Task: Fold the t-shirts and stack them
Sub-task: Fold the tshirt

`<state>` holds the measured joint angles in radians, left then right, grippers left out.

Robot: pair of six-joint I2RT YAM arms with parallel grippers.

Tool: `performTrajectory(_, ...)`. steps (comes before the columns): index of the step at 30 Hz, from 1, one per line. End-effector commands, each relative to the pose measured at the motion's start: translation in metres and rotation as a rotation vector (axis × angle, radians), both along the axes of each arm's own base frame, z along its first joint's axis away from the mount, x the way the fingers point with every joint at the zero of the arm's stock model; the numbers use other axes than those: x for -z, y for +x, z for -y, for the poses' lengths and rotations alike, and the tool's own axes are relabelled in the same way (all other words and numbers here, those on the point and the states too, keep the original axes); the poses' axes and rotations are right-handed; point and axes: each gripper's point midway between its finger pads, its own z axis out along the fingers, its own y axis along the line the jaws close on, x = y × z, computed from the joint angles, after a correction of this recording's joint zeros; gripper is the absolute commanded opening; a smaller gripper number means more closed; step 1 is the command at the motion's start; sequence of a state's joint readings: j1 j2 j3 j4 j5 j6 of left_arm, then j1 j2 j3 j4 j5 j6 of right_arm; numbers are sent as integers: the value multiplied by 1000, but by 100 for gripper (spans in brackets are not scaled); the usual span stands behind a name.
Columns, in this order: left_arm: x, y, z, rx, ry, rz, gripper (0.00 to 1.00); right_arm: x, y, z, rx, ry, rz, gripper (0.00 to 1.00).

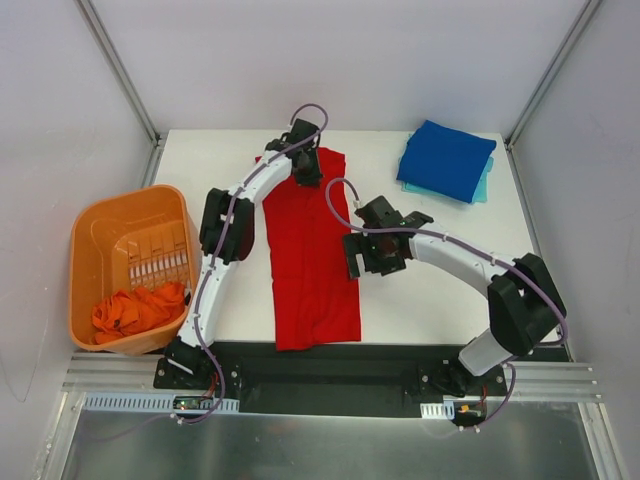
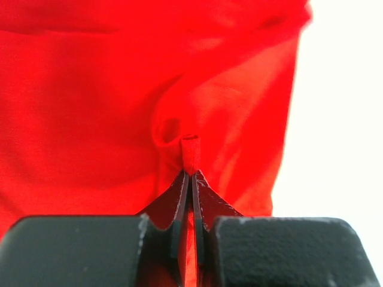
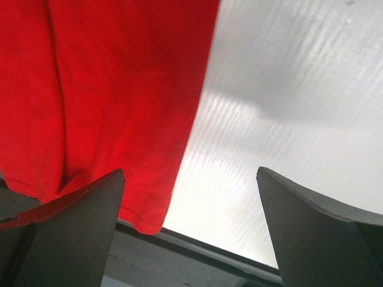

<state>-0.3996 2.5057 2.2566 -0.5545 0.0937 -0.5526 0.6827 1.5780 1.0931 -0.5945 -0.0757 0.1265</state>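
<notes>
1. Right, the left fingers are clamped tight on a small pinch of the red shirt, and a little tuft of cloth pokes up between the tips.
2. That grip sits at the shirt's far end, close to the back of the bench.
3. Meanwhile the red shirt lies as one long, narrow strip down the middle of the bench, with its near end reaching the front edge.
4. Over on the other side, the right fingers are spread wide and hold nothing.
5. They hang at the shirt's right edge, about halfway along. In the wrist view one finger is over red cloth and the other over bare bench. They do not touch the surface.
6. Up in the far right corner, the blue shirt is folded and lies on the teal shirt, which shows only as a sliver along its near and right sides.
7. Off to the left, the orange-red shirt lies crumpled in the near end of the basket.
</notes>
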Motion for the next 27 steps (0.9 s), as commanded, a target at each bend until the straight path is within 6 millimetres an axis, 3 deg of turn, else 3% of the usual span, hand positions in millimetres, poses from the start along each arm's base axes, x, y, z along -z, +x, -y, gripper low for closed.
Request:
performTrajectory(1, -60, -6, 28, 108, 33, 159, 0, -14, -1, 14, 50, -21, 59, 97)
performTrajectory(12, -46, -31, 59, 266, 151, 204, 11, -17, -5, 31, 72, -66, 89, 97)
performTrajectory(15, -46, -33, 59, 271, 162, 205, 25, -18, -6, 32, 73, -67, 95, 97)
performTrajectory(16, -46, -34, 57, 267, 169, 205, 35, -19, -6, 33, 76, -67, 97, 97)
performTrajectory(20, -48, -40, 55, 279, 170, 198, 46, -20, -6, 35, 80, -73, 104, 97)
performTrajectory(24, -64, -45, 60, 294, 142, 216, 55, -22, -6, 37, 88, -70, 112, 97)
performTrajectory(27, -76, -49, 70, 324, 81, 225, 73, -25, -6, 38, 87, -70, 121, 97)
